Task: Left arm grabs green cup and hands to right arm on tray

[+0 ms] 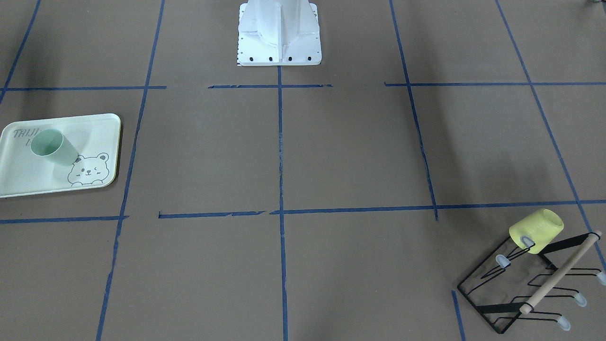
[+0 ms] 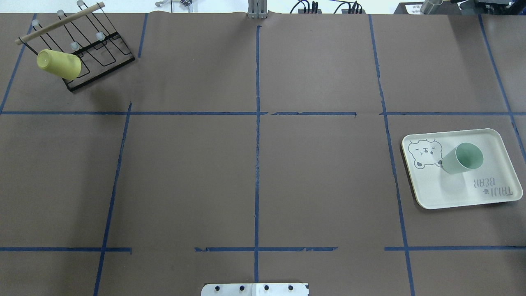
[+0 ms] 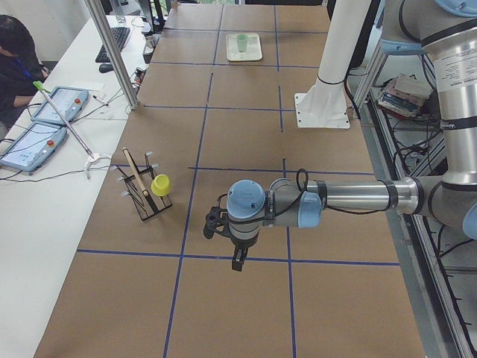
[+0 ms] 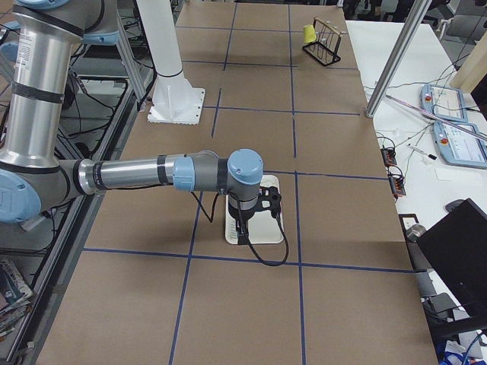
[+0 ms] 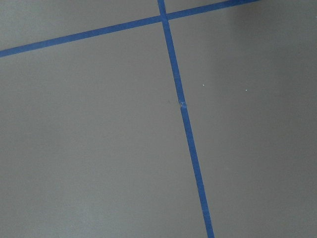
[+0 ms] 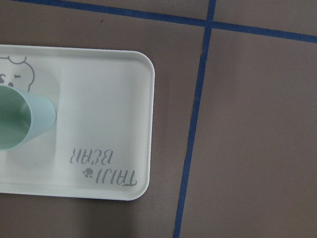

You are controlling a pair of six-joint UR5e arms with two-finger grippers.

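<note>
The green cup [image 1: 52, 148] stands upright on the tray [image 1: 28, 182], between the bear drawing and the lettering. Both also show in the overhead view, cup [image 2: 462, 158] and tray [image 2: 452, 193], and in the right wrist view, cup [image 6: 20, 124] and tray [image 6: 109, 99]. My right gripper [image 4: 242, 234] hangs over the tray and shows only in the exterior right view, so I cannot tell its state. My left gripper [image 3: 237, 262] hangs over bare table near a tape crossing, far from the cup [image 3: 241, 41]. Its state cannot be told either.
A black wire rack [image 2: 94, 53] with a wooden bar holds a yellow cup [image 2: 59, 63] at the far left corner; it also shows in the front view [image 1: 492, 284]. The white robot base [image 1: 279, 33] stands at mid-table. An operator [image 3: 15, 67] sits at a side desk.
</note>
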